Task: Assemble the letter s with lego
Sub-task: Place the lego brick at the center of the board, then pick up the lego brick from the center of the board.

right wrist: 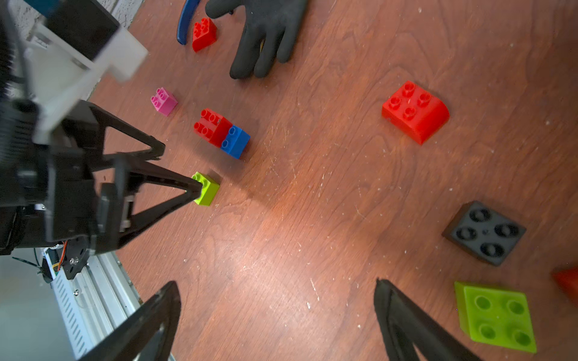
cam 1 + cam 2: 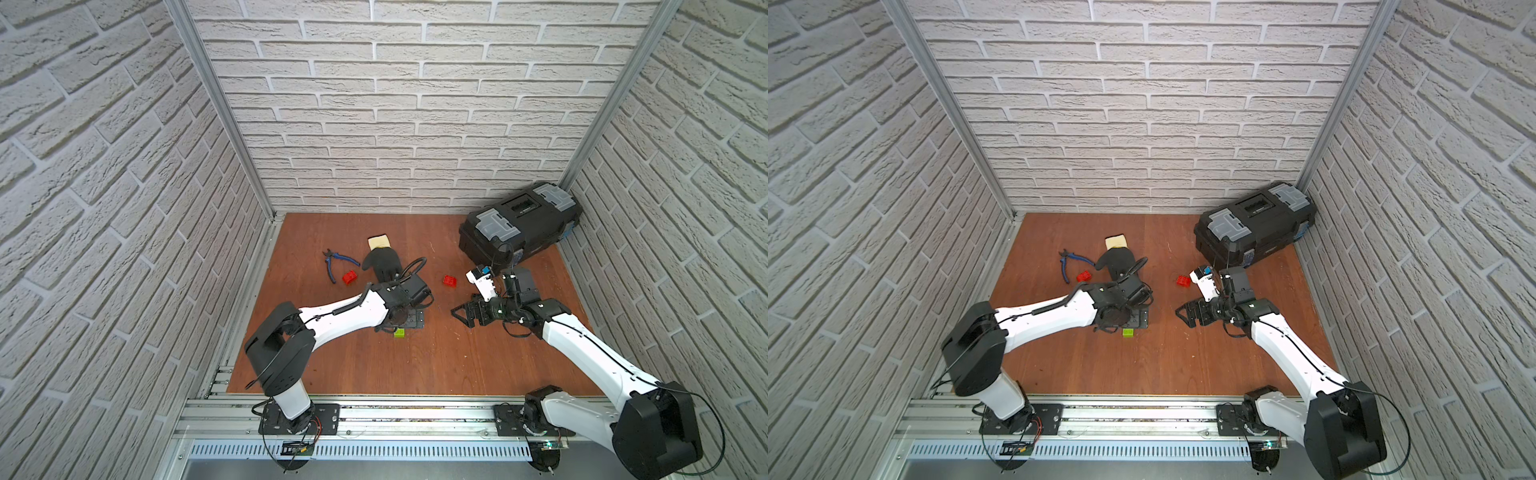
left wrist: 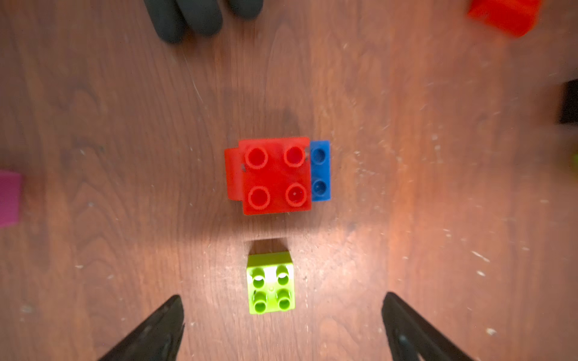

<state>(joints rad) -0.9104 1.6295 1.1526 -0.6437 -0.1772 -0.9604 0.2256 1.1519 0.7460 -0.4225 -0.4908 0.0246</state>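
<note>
Three bricks look joined so far: a red square four-stud plastic brick (image 3: pixel 275 175) sits on top, lapping over a second red brick (image 3: pixel 232 175) on one side and a blue plastic brick (image 3: pixel 320 170) on the other. In both top views this small stack is hidden under the left arm's wrist, near the middle of the brown wooden counter (image 2: pixel 353 365). A small lime green four-stud brick (image 2: pixel 399 332) stands free, studs up, just toward 6 o'clock from that wrist and apart from the stack.

The left hand (image 1: pixel 181 168) hangs low at this lime brick with its black fingers spread wide, gripping nothing; whether a fingertip touches the brick cannot be told. The right hand (image 1: pixel 277 283), at about 3 o'clock from the counter's middle, is likewise wide open and empty.

Loose lego lies around: a pink brick (image 1: pixel 164 101), a red brick with a rounded edge (image 2: pixel 448 280) at 2 o'clock, another red brick (image 2: pixel 349 277) at 10 o'clock beside blue-handled pliers (image 2: pixel 338 264), and a black brick (image 1: pixel 484 233) and a second lime green brick (image 1: pixel 497 317) near the right hand. A black work glove (image 2: pixel 382 262) lies at 11 o'clock, and a black toolbox (image 2: pixel 519 228) sits in the 1 o'clock corner.

The S seems barely begun, and the step in hand appears to concern the small lime brick. A next move would likely call for closing squarely on its flat sides, lifting it, lining its underside up with the stack's free studs and pressing straight down without toppling the stack.
</note>
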